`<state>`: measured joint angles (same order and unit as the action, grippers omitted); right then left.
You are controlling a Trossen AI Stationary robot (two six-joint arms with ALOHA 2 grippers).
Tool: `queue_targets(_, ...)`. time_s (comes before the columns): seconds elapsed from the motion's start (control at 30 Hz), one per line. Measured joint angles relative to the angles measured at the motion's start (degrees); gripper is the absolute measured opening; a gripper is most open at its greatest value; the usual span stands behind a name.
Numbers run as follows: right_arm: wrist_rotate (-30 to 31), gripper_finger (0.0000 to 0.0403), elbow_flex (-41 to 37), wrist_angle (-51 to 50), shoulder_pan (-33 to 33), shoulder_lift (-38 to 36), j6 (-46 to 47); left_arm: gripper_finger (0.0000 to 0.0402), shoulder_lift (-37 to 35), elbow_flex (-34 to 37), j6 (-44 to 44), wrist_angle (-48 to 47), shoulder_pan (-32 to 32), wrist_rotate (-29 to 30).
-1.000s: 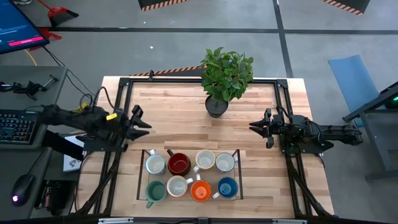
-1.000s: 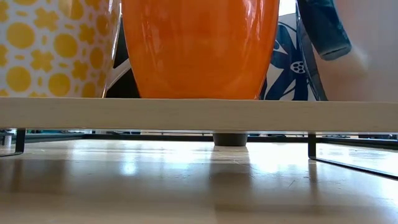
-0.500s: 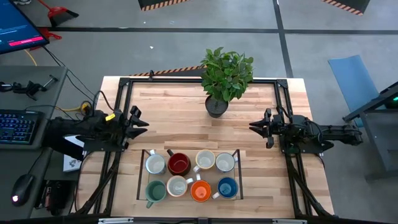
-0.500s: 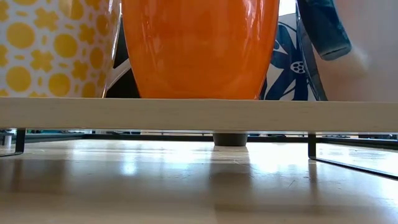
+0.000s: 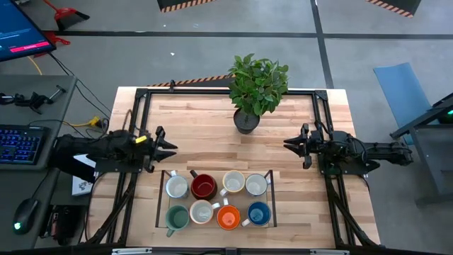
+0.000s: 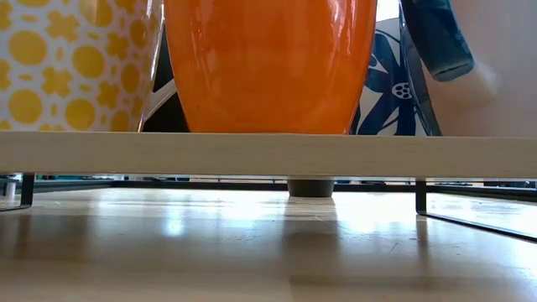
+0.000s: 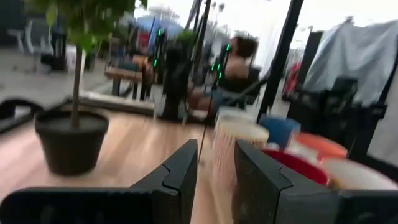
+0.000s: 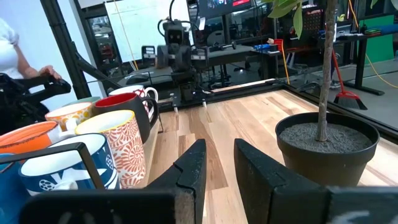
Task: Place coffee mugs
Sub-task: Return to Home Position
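Eight coffee mugs are standing in two rows of four on a low black-framed rack at the near middle of the wooden table, packed close, several touching. The left gripper is hovering just beyond the rack's far left corner, its fingers slightly apart and carrying nothing. The right gripper is hanging over the table's right side, pointing inward, fingers likewise parted and empty. The potted plant is standing farther back, between the two.

With every mug on the rack, we are judging the danger to lie in the arms' travel to rest. The left gripper is sitting near the white mug at the rack's far left. A dip or a swing toward the near side could be clipping the frame or that mug. Because the mugs are crowding one another, one knock would be travelling along the row.

The teal green mug and the orange mug are standing in the near row, the orange one filling the table-level view above the shelf board. A shove from behind could be pushing them off it. A wide sweep by the right arm toward the far side could be toppling the plant.
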<state>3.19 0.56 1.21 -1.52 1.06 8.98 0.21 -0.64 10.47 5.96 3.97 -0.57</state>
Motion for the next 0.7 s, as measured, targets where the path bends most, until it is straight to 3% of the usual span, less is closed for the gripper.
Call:
queue_targets(0.13, 0.0, 0.0067, 0.0, 0.0, 0.0, 0.0, 0.0, 0.0097, 0.3, 0.0, 0.4, -5.3, 0.0, 0.1)
queue_targets(0.7, 0.0, 0.0067, 0.0, 0.0, 0.0, 0.0, 0.0, 0.0097, 1.3, 0.0, 0.4, -5.1, 0.0, 0.4)
